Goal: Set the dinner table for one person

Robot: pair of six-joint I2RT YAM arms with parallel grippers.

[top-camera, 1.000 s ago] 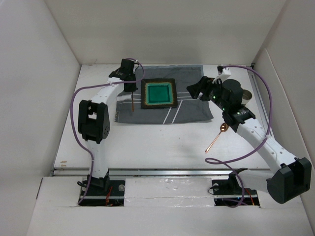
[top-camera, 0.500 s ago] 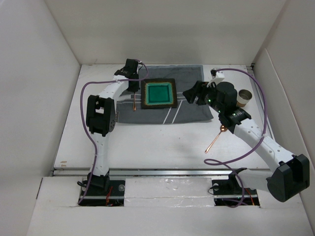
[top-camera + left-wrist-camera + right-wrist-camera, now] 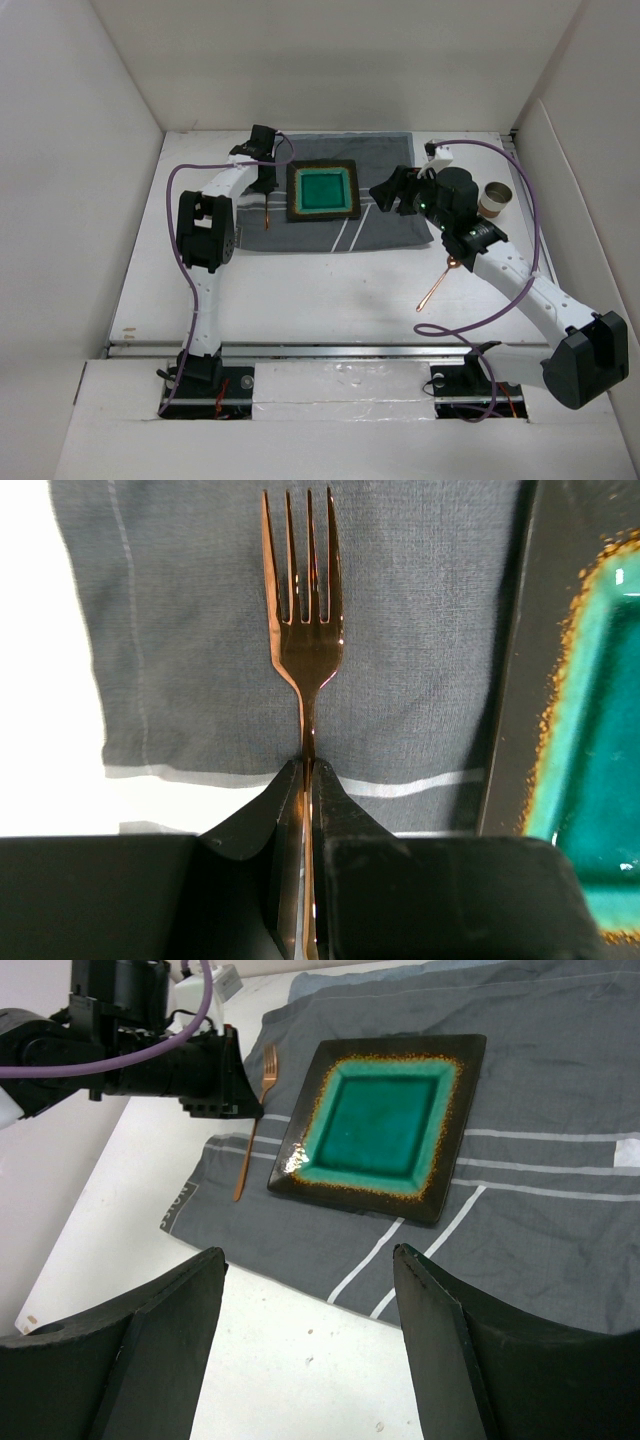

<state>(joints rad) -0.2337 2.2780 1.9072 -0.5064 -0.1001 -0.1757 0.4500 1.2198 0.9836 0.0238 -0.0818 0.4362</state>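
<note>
DINNER SETTING, FORK IN HAND: A copper fork (image 3: 305, 650) is seen pinched at its neck by the closed jaws of the left gripper (image 3: 307, 770), held low over the grey striped mat (image 3: 310, 236) on the far half of the dinner table (image 3: 300, 300); whether it is already resting on the cloth cannot be told. Its long axis is laid near to far, with the tines pointed far and the handle trailed back toward the near edge. It is set parallel to the left side of the square green plate (image 3: 322, 190), just beside it and not touching. That alignment is judged to be what the coming move depends on: the fork is lined up where a setting would want it, so only a parting of the jaws and a clean lift would be called for, with care that the handle is not dragged askew. Right of the plate, the right gripper (image 3: 308, 1260) is shown with its jaws spread wide and nothing between them, hung above the mat's right part. A copper spoon (image 3: 437, 283) is seen on the bare table off the mat's near right corner, near and right of those open jaws, and the right arm is plainly the closer one to it. A tan cup (image 3: 493, 198) is stood at the far right, off the mat
</note>
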